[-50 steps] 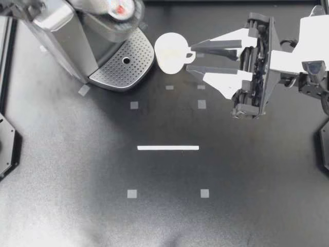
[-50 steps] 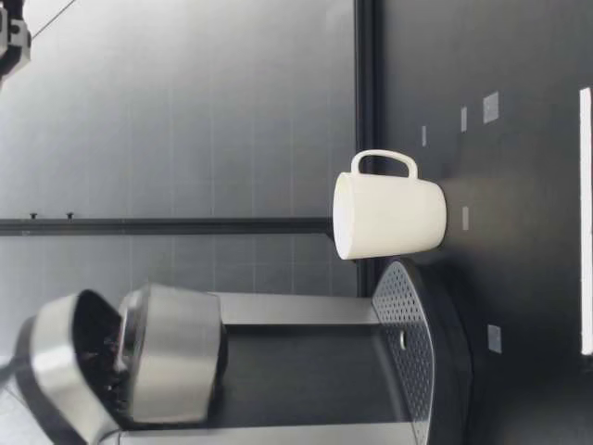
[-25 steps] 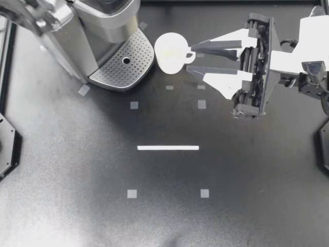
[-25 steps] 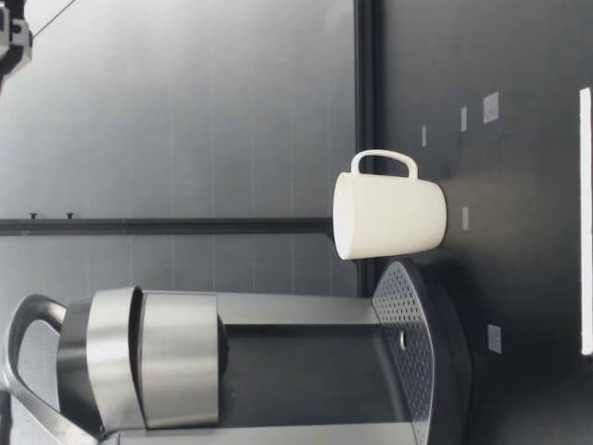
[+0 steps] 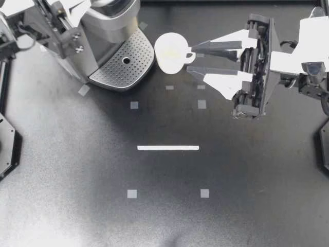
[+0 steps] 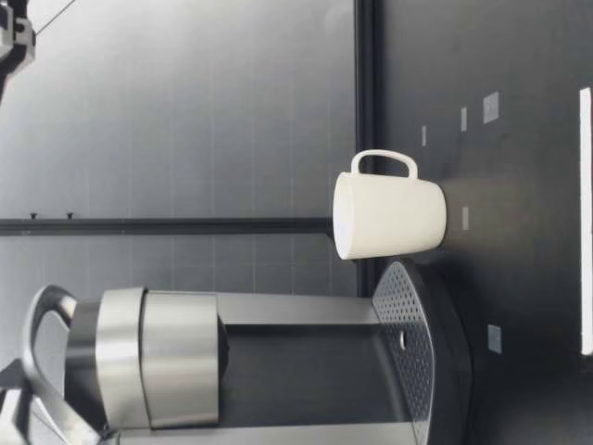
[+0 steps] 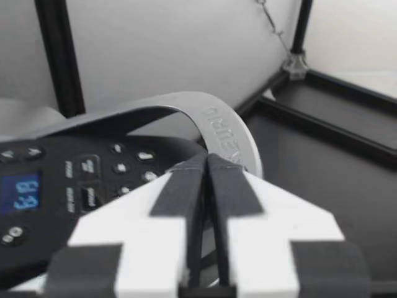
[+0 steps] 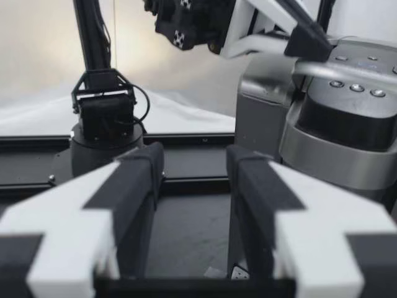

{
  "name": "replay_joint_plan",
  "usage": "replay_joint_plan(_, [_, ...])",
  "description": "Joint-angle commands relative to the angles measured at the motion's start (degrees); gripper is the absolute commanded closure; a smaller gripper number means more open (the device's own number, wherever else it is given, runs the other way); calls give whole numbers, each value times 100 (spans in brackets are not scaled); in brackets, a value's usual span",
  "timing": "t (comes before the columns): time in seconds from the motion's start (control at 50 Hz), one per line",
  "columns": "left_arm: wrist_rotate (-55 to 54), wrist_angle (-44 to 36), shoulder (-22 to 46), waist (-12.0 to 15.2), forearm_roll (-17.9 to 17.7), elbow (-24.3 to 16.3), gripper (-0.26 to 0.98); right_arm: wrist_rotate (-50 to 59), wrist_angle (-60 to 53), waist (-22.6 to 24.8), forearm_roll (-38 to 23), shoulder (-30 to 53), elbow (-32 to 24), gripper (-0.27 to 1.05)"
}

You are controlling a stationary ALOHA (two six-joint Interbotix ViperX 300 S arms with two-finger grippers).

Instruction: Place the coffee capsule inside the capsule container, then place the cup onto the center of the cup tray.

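- The white cup (image 5: 171, 52) stands upright on the black tabletop (image 5: 164, 221), just beside the cup tray (image 5: 123, 64) and not on it. Its handle (image 5: 190, 55) points away from the tray.
- In the low view the cup (image 6: 389, 215) has its mouth up and its handle (image 6: 384, 158) on the side away from the perforated cup tray (image 6: 408, 324).
- My right pincer (image 5: 191, 58) is released. Its two fingers are spread, with nothing between the tips.
- In the right wrist view the right pincer (image 8: 189, 164) shows a clear gap between its dark pads, and the coffee machine (image 8: 335, 118) is ahead of it.
- The coffee machine (image 5: 97, 36) sits at the far left of the tabletop, with the cup tray at its base.
- My left pincer (image 5: 72, 11) is over the top of the machine — clenched. In the left wrist view the left pincer (image 7: 208, 162) has its fingers pressed together, and the silver lever (image 7: 217, 127) arches just ahead of the tips.
- A white tape strip (image 5: 168, 147) lies mid-tabletop, well apart from the cup.
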Motion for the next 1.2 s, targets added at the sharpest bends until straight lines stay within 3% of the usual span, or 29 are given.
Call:
replay_joint_plan(0.0, [9, 44, 70, -18, -44, -53, 62, 9, -70, 18, 0, -62, -53, 28])
replay_joint_plan(0.44, [62, 114, 316, -158, -167, -79, 62, 0, -105, 18, 9, -88, 62, 28])
replay_joint_plan(0.7, [949, 1406, 246, -448, -299, -448, 62, -35, 1230, -431, 0, -202, -264, 28])
replay_joint_plan(0.82, [1811, 1916, 193, -598, -747, -738, 62, -79, 1890, -606, -44, -220, -527, 28])
replay_joint_plan(0.96, [3085, 2452, 79, -756, -1661, -1151, 62, -123, 2558, -940, -105, -220, -835, 28])
replay_joint_plan(1.18, [4043, 3094, -334, -844, -2725, -1433, 62, -352, 3823, -1485, -439, 18, -1310, 28])
